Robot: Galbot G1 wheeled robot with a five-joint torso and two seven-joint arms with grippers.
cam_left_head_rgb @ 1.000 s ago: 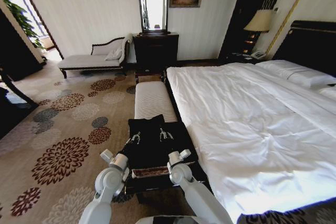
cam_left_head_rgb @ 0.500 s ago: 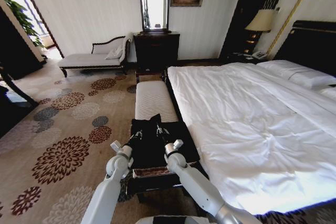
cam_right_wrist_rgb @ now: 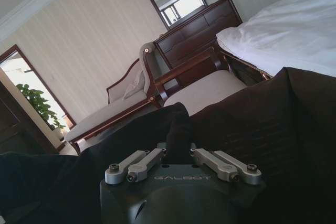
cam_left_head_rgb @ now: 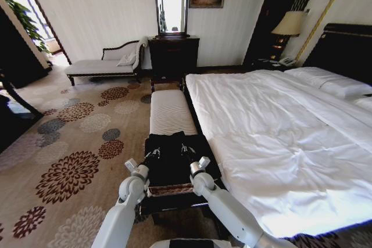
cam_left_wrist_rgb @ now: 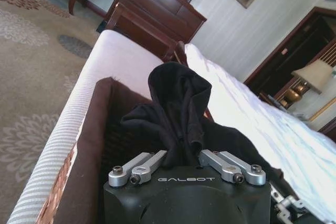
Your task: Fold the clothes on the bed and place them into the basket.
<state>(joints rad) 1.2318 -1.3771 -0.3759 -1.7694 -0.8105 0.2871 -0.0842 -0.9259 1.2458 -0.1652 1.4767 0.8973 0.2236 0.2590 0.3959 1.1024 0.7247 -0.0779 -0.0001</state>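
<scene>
My two arms are smooth, round and pale grey, almost white. Each ends in a knobby wrist with small square bumps sticking out. Past the wrist the left gripper [cam_left_head_rgb: 153, 155] and right gripper [cam_left_head_rgb: 187, 150] are thin silver metal pieces. Up close, my left gripper [cam_left_wrist_rgb: 183, 157] has a black, boxy body with the word GALBOT in small pale letters. Flat silver bars sit on top in pairs, with a dark screw at each end. My right gripper [cam_right_wrist_rgb: 178, 150] looks just the same: black body, silver bars, screws, same word.
</scene>
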